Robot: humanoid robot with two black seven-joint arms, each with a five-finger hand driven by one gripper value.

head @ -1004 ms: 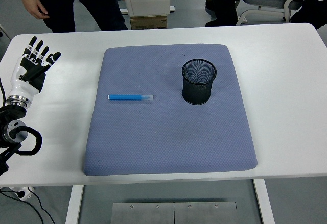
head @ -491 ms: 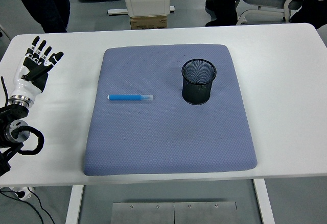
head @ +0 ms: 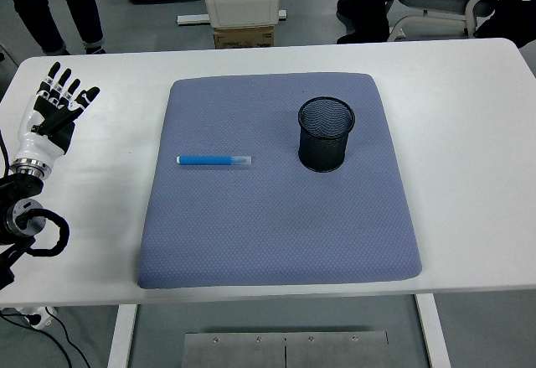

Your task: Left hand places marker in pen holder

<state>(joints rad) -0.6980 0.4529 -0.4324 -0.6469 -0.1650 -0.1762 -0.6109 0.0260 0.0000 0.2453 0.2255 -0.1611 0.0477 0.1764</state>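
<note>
i see the blue marker (head: 214, 160) lying flat on the left half of the blue-grey mat (head: 276, 234), its length running left to right, with the clear cap end toward the right. to its right, well apart from it, the black mesh pen holder (head: 326, 134) stands upright on the far right part of the mat, and i can see nothing in it. the mat lies across the middle of the white table (head: 469, 150). my left hand (head: 55, 111) is over the table's far left corner, well away from the marker, its 5 fingers stretched out and spread, gripping nothing. its black forearm comes in from the left edge, with a loop of cable beside it. past the far edge i see a person's legs at the left and a seated person on a chair at the right.
</note>
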